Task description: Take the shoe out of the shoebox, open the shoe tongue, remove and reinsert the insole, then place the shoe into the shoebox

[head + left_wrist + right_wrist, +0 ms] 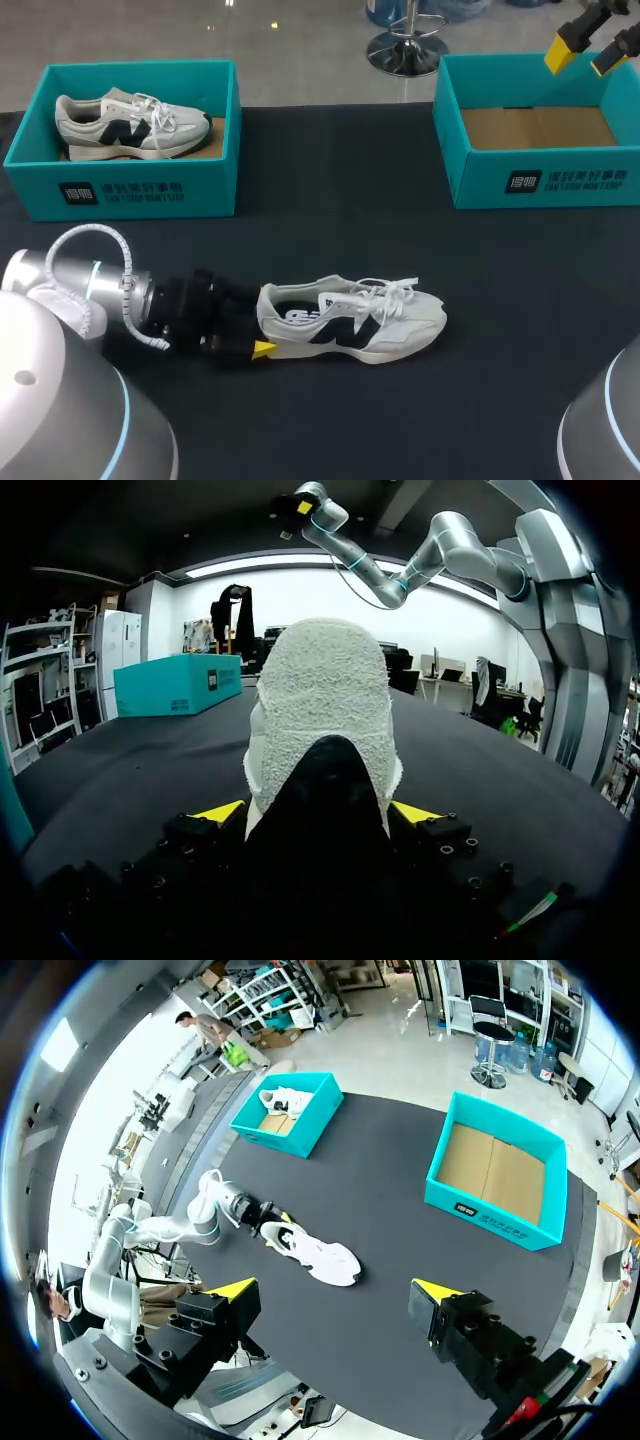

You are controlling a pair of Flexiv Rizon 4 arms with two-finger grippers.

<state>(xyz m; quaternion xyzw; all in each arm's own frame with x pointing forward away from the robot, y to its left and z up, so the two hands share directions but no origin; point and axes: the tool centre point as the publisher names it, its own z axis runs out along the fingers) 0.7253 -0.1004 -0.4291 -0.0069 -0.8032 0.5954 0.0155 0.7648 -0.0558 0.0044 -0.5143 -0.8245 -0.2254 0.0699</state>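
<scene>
Sneaker [350, 325], white with dark side panels, lies on its sole mid-way across the black table [330, 200], outside both teal shoeboxes. Left gripper [318, 812] pinches its heel, one yellow fingertip on each side. Right gripper [335, 1290] hangs high above the table, jaws spread wide around nothing. Left shoebox [130, 185] holds a second sneaker [130, 125]; right shoebox [540, 180] stands at the far right.
</scene>
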